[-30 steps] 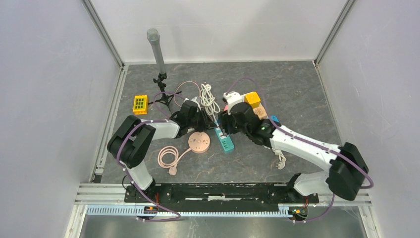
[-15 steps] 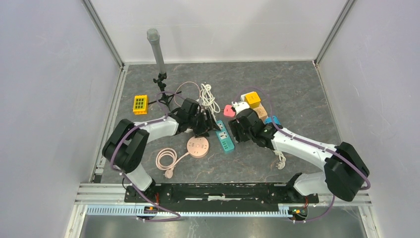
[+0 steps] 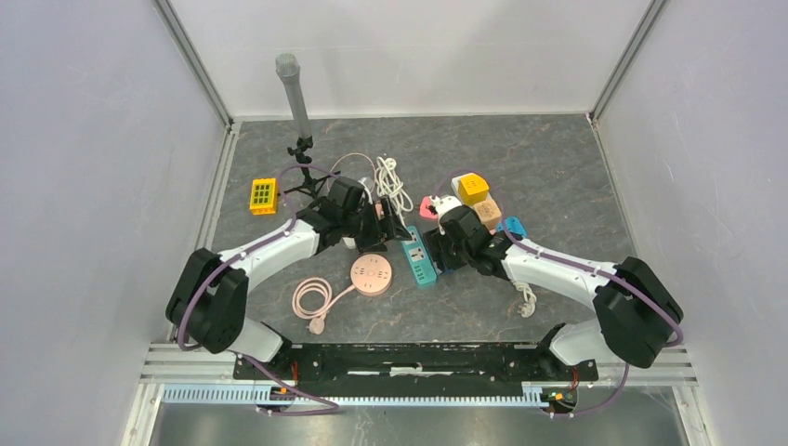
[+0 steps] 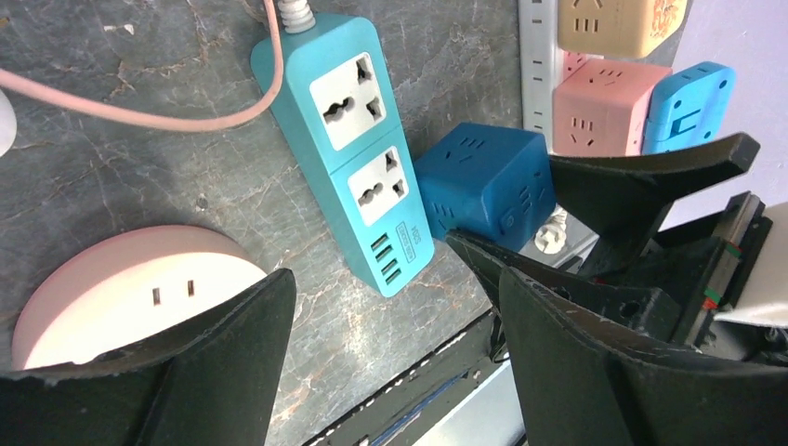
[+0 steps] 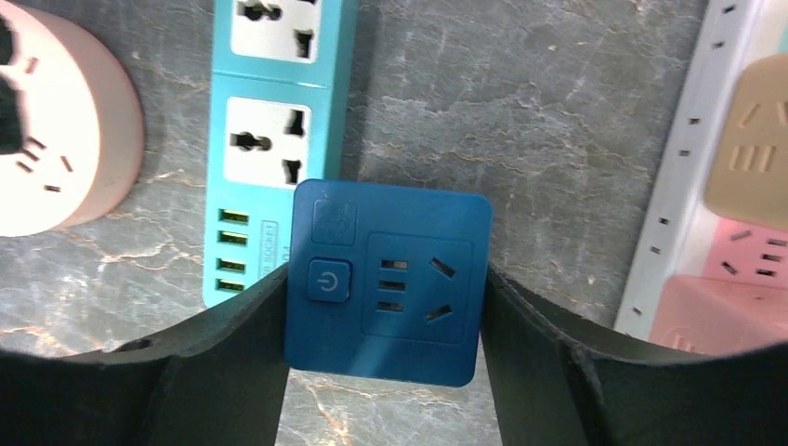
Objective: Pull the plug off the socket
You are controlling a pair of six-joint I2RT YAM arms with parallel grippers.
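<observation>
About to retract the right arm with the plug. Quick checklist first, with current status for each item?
1. Right gripper shut on the dark blue cube-shaped plastic plug: no, it is opening.
2. Teal plastic power strip has nothing plugged in, plug beside it: ok.
3. Left gripper open, holding nothing: ok.
4. Plug lifted off the grey table: cannot tell.

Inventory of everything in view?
power strip: 1, teal, centre
cube adapter: 1, dark blue, in right gripper
round socket: 1, pink, left of power strip
other cubes: 4, yellow/tan/pink/light blue, behind right gripper
long strip: 1, white, by those cubes
block: 1, yellow, far left
cable bundle: 1, white, behind power strip
cord coil: 1, pink, near left
tripod post: 1, grey, back left
left gripper: 1, black, open, empty
right gripper: 1, black, opening around cube adapter
</observation>
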